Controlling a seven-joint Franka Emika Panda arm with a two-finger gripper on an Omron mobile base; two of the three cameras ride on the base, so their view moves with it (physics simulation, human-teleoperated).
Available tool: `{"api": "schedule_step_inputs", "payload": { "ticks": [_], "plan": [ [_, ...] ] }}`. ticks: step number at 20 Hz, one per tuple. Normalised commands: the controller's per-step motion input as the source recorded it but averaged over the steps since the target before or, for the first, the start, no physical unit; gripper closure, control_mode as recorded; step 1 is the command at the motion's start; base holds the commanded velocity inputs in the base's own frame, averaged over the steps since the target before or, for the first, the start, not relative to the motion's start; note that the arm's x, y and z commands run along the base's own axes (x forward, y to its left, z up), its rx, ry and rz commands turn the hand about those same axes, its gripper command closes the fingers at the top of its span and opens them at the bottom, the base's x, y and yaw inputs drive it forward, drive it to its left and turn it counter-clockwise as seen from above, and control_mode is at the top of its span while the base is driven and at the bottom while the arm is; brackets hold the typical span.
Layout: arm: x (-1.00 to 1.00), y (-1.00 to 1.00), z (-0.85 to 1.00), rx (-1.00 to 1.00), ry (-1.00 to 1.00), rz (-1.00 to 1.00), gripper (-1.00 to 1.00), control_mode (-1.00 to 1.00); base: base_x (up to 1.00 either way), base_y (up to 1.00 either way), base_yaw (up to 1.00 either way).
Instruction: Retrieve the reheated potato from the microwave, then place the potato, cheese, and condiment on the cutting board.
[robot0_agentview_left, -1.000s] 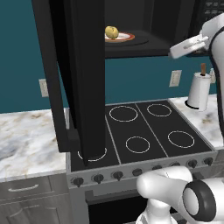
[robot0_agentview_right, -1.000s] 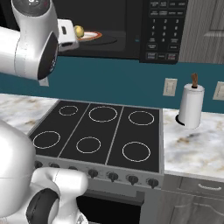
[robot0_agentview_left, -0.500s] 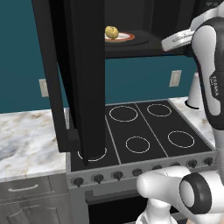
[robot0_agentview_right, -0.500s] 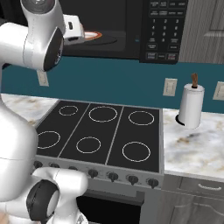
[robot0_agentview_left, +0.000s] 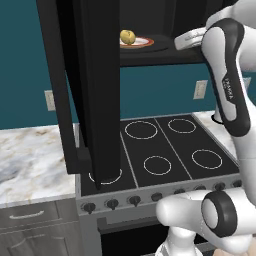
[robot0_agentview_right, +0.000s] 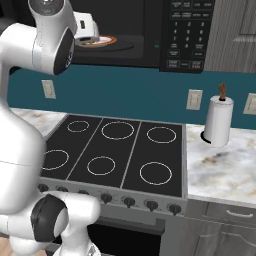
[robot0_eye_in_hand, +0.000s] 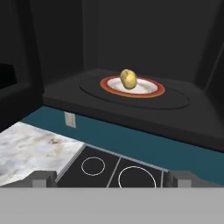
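Inside microwave (robot0_eye_in_hand: 131, 109): potato (robot0_eye_in_hand: 128, 79), seemingly plated.

Pale-yellow potato (robot0_eye_in_hand: 128, 79) on plate (robot0_eye_in_hand: 151, 91), microwave (robot0_agentview_right: 150, 35) open

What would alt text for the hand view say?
A small yellow potato sits on a red-rimmed plate inside the open black microwave, straight ahead of the open gripper. Below are a black stovetop and a marble counter.
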Motion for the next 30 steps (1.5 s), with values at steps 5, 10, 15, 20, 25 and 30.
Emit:
{"api": "schedule_step_inputs", "payload": {
  "ticks": [5, 10, 15, 20, 25, 30],
  "plan": [
    [0.28, 0.26, 0.0, 0.04, -0.07, -0.14, -1.0, -1.0, 0.0, 0.0, 0.0],
    [0.4, 0.11, -0.02, 0.06, -0.01, -0.1, -1.0, -1.0, 0.0, 0.0, 0.0],
    [0.46, 0.0, 0.03, 0.08, 0.0, -0.02, -1.0, -1.0, 0.0, 0.0, 0.0],
    [0.4, 0.04, 0.1, 0.1, 0.01, 0.01, -1.0, -1.0, 0.0, 0.0, 0.0],
    [0.4, 0.1, 0.02, 0.03, 0.02, 0.07, -1.0, -1.0, 0.0, 0.0, 0.0],
    [0.38, 0.07, 0.0, 0.0, 0.0, 0.08, -1.0, -1.0, 0.0, 0.0, 0.0]
  ]
}}
